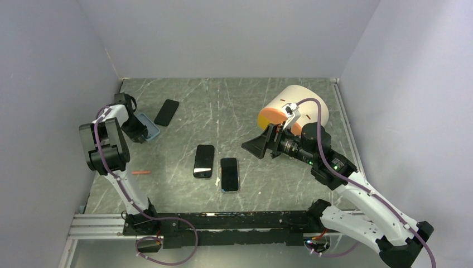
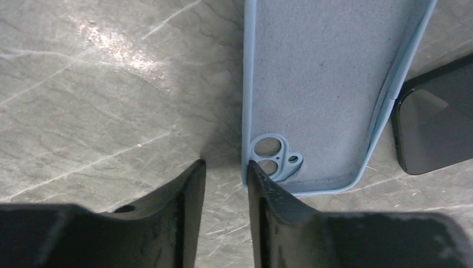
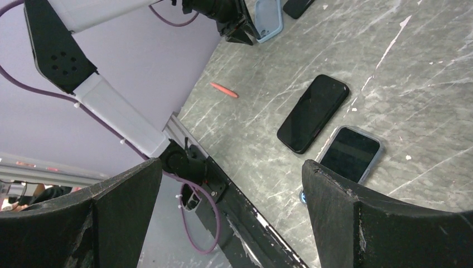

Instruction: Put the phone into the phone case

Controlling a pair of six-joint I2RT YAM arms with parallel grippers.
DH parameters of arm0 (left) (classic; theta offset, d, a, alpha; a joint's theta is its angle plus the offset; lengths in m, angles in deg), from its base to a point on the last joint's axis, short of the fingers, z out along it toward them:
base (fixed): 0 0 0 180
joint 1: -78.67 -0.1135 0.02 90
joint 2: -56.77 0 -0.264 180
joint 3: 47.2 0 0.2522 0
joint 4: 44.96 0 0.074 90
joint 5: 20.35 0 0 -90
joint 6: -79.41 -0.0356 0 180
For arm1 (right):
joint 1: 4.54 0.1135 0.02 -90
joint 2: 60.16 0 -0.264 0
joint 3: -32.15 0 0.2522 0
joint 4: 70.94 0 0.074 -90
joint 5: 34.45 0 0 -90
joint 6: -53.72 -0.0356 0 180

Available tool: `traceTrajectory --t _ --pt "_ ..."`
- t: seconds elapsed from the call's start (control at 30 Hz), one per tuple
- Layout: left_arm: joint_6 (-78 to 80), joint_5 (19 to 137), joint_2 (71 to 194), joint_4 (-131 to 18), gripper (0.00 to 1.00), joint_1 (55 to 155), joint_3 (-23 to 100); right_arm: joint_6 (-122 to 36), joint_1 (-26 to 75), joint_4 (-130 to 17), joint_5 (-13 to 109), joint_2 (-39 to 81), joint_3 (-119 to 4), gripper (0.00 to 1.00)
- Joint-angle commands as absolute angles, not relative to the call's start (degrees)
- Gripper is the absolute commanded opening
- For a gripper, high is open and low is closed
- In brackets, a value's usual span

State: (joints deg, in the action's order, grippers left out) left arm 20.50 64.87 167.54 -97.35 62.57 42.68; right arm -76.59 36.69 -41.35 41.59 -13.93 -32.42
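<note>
Folded left arm (image 1: 106, 148) at the far-left corner of the tabletop (image 1: 251, 106), left end effector (image 2: 223, 165) low, jaws narrowly apart astride the rim of the phone case (image 2: 323, 84), not clenched, phone (image 2: 435, 128) just beside it, camera cutout (image 2: 270, 153) visible only from the left wrist, right end effector (image 3: 232, 163) raised, spread wide, empty.

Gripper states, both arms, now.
Left gripper: partly open at the blue phone case rim, not clamped.
Right gripper: wide open, empty.
</note>
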Motion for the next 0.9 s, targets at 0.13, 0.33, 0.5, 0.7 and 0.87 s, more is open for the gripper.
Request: traceTrajectory --t 0.13,0.33,0.5,0.7,0.87 --pt "17.1 69.0 168.6 -98.4 0.12 62.5 44.1 -77.5 36.9 -44.0 42.0 -15.1 -32.9 0.99" --pt "16.6 70.2 164.5 -98.6 0.03 62.6 41.8 -78.3 36.9 -44.1 42.7 -16.2 -32.0 0.99" --pt "14.6 69.7 158.6 -98.0 0.03 62.5 38.8 -78.3 36.9 -44.2 42.5 -16.0 -31.9 0.99" --pt "13.0 71.9 151.7 -97.9 0.02 63.5 35.1 -78.7 36.9 -45.3 42.3 -15.3 -31.3 0.99" --pt "11.8 76.2 149.0 -97.7 0.03 68.2 32.9 -79.6 36.9 -47.5 41.9 -14.9 -30.0 0.99"
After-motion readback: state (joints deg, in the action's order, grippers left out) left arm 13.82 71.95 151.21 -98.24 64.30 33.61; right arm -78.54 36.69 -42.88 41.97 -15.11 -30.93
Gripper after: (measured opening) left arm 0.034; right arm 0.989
